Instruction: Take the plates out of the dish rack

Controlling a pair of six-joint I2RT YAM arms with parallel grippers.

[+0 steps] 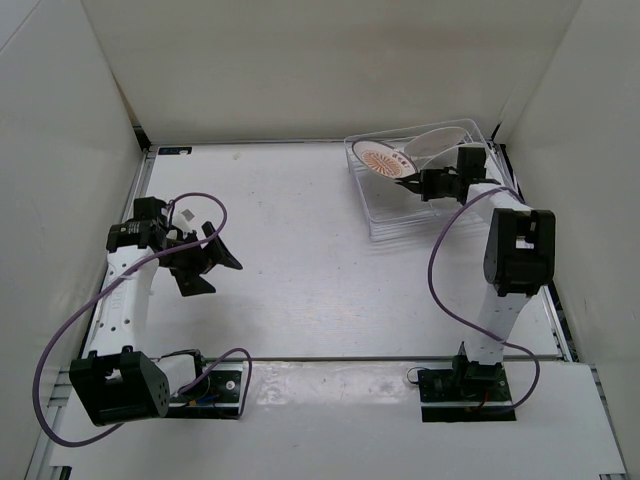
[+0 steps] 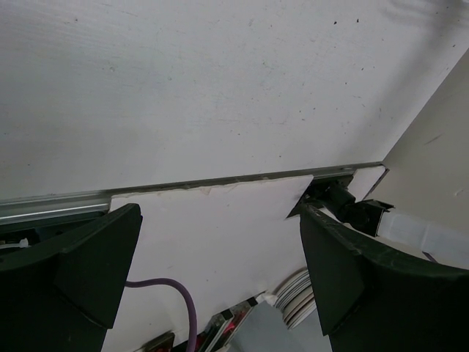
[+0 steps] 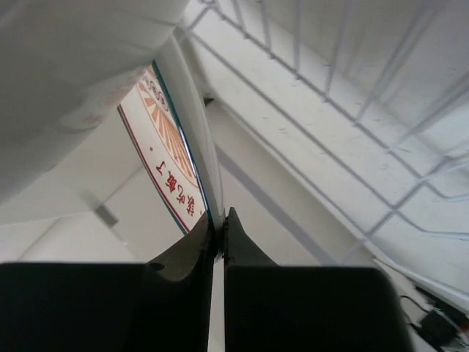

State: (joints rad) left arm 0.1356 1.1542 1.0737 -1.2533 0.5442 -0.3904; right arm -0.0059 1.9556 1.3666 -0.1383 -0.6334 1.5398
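A white plate leans tilted inside the dish rack at the far right corner of the table. From above, the right gripper holds a sunburst plate by its near edge over the rack. The left gripper hangs over the bare table, well apart from the rack, with its jaws spread.

In the left wrist view, the two fingers stand wide apart with nothing between them. White tabletop and a purple cable lie below.

In the right wrist view, the jaws are pressed nearly together, pinching the sunburst plate's thin rim. The white plate rests just beside it, and rack wires cross on the right.
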